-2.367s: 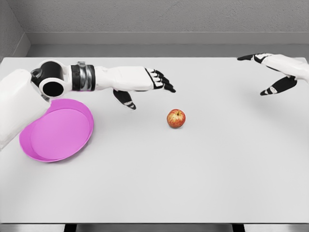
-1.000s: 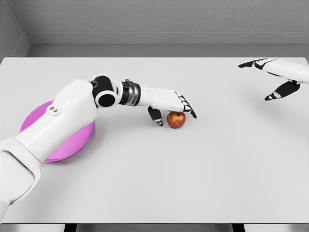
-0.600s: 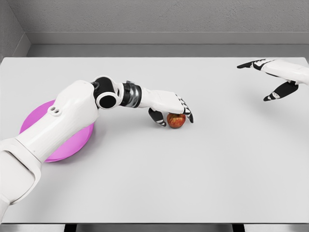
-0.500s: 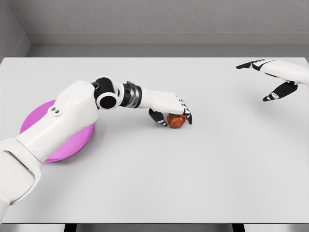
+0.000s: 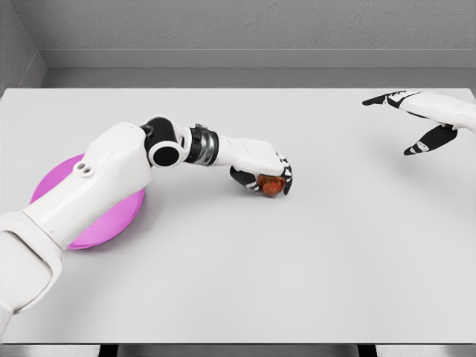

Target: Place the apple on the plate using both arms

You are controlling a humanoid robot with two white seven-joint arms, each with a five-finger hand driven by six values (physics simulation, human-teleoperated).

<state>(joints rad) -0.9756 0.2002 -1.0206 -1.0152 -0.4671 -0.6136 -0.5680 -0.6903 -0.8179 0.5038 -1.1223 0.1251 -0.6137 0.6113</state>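
A red-yellow apple (image 5: 272, 186) rests on the white table near its middle. My left hand (image 5: 266, 178) covers it from above, fingers curled over its top and right side and the thumb against its left side. The pink plate (image 5: 111, 219) lies at the left of the table, largely hidden under my left upper arm. At the far right edge my right hand (image 5: 416, 119) hovers over the table with fingers spread and nothing in it.
The white table (image 5: 297, 268) stretches wide in front and to the right of the apple. A grey wall runs behind the table's far edge.
My left hand reached from beside the plate to the apple, lowered onto it, and its fingers have curled shut around it. The right hand stayed in place.
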